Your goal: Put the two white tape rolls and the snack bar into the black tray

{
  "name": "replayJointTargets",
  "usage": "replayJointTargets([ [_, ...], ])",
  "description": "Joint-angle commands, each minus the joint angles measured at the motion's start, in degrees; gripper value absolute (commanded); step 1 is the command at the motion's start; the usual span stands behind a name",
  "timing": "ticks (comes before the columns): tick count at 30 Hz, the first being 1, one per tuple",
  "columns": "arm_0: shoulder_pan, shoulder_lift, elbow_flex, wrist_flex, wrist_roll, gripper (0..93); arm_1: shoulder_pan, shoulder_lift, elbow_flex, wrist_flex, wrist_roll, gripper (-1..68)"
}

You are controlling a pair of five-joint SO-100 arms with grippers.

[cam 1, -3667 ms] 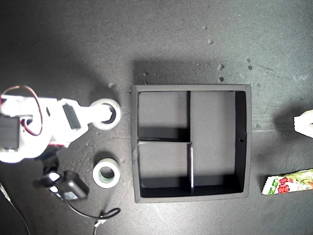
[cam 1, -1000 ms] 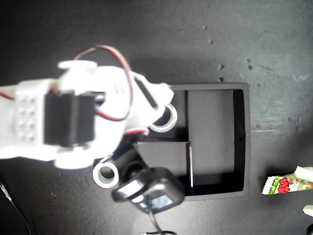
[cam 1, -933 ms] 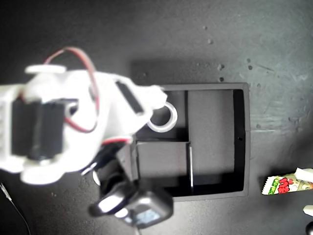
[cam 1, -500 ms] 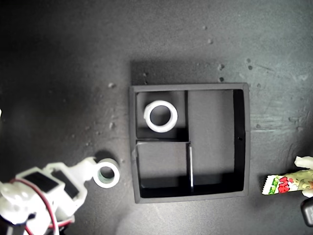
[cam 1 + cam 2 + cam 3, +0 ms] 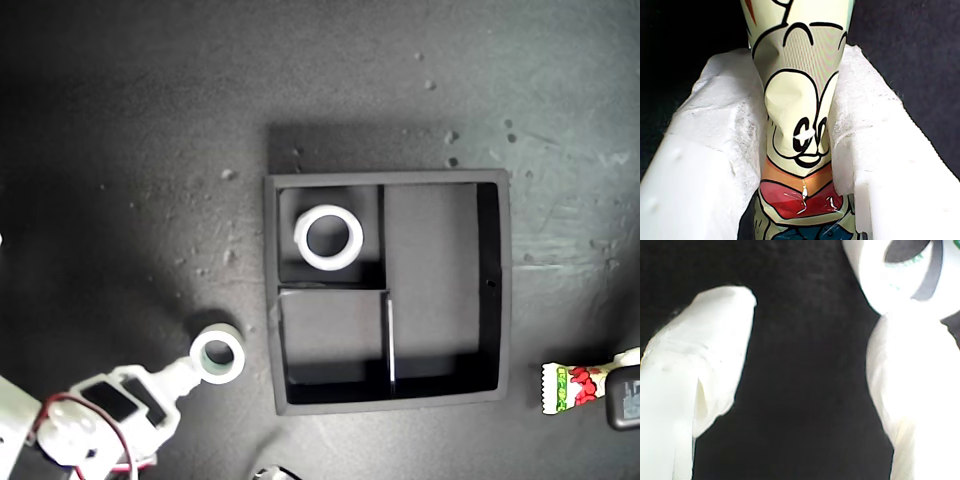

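We are squeezing the snack bar (image 5: 800, 120) between the fingers (image 5: 715, 165) of my first gripper (image 5: 799, 150), on the tabletop (image 5: 150, 120) well outside the black tray (image 5: 505, 290). My second gripper (image 5: 805, 340) is resting with its fingers (image 5: 705, 355) spread wide and holding nothing, one tip touching the smaller tape roll (image 5: 217, 354) just beside the tray, while the wider tape roll (image 5: 328, 238) is lying in a small tray compartment.

1. I work over a dark grey matte work surface (image 5: 150, 120) that fills the whole exterior view.
2. Pale specks (image 5: 445, 140) lie scattered on it, and faint scuff marks (image 5: 560, 215) show nearby.
3. Light is uneven: the area around the scuff marks is brighter, and a soft shadow (image 5: 60, 260) darkens the area well apart from them.
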Motion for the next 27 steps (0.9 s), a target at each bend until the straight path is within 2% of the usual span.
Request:
replayJointTargets([
  [1,-1.3,-1.4,-4.1,-0.7,2.6,17.8,3.0,0.6,-5.8,3.3,2.5,-0.5],
  [11,-2.3,-6.9,-5.4,-2.2,4.8,18.3,13.7,0.4,-9.9,-1.1,2.3,-0.5],
  [17,-2.9,-11.0,-8.0,-2.4,6.6,18.4,14.8,0.4,-12.8,4.8,3.9,-0.5],
  [25,-3.3,-14.4,-8.7,-3.2,7.1,18.3,15.2,0.6,-12.4,6.0,1.1,-0.5],
  [27,-3.6,-15.7,-8.7,-3.2,6.7,18.3,16.0,0.6,-14.0,8.6,-0.4,-0.5],
])
